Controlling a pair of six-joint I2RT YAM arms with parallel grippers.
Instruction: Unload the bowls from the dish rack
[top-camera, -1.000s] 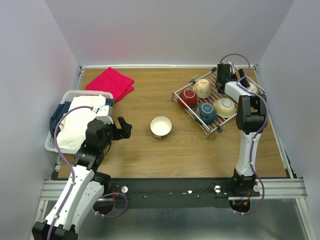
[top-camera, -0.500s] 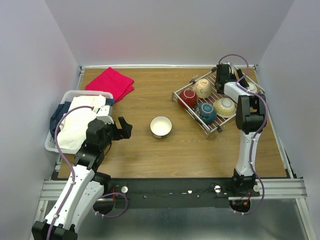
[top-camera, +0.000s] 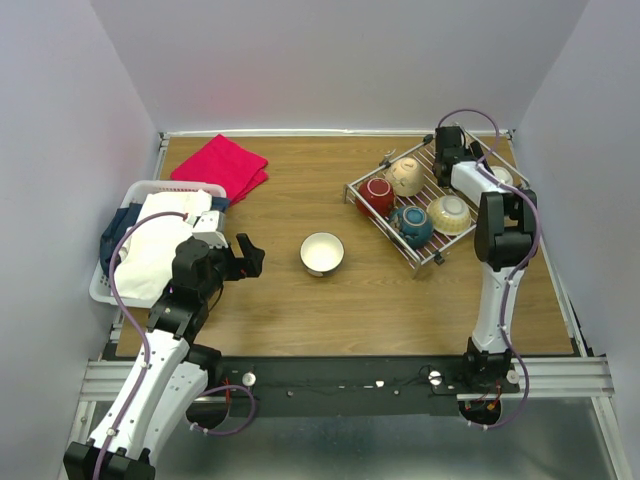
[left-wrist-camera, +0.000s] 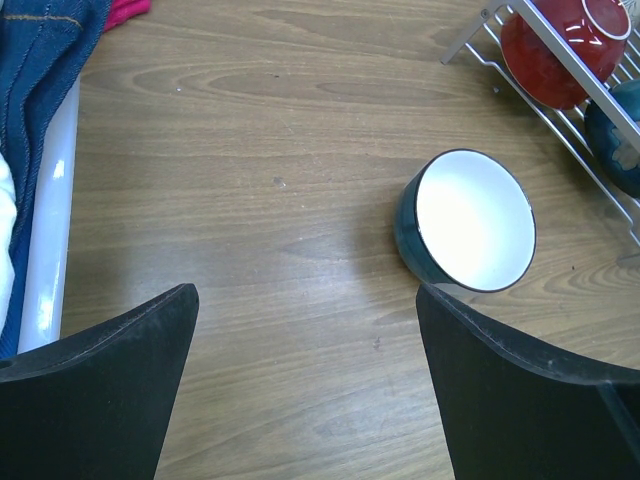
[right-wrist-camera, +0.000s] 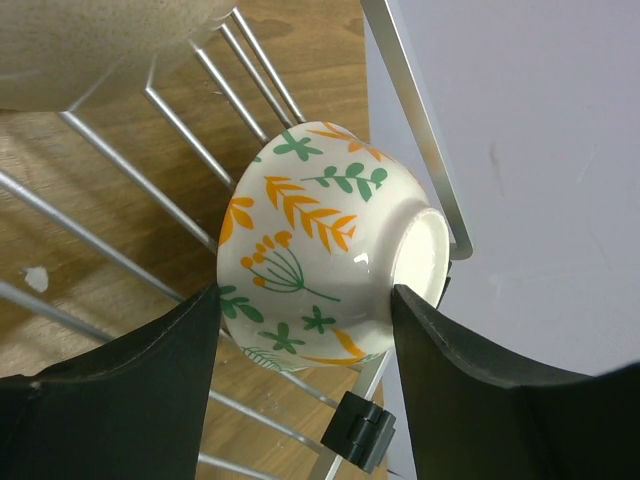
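Right gripper (right-wrist-camera: 302, 300) clamps the floral bowl (right-wrist-camera: 320, 230), apparently tipped sideways in the dish rack (right-wrist-camera: 413, 120) corner; left gripper (left-wrist-camera: 305, 295) hangs open over the worktop (left-wrist-camera: 250, 150) near a teal bowl (left-wrist-camera: 475, 220).

right fingers (right-wrist-camera: 110, 390) closed in from wide open, now clamped on floral bowl (right-wrist-camera: 310, 240) in dish rack (right-wrist-camera: 408, 105).

Left arm (top-camera: 160, 330) folded near the table's left edge, left gripper (left-wrist-camera: 305, 298) wide open. Right arm (top-camera: 497, 265) reaches to the far-right corner, right gripper (right-wrist-camera: 303, 302) clamped on floral bowl (right-wrist-camera: 310, 225).
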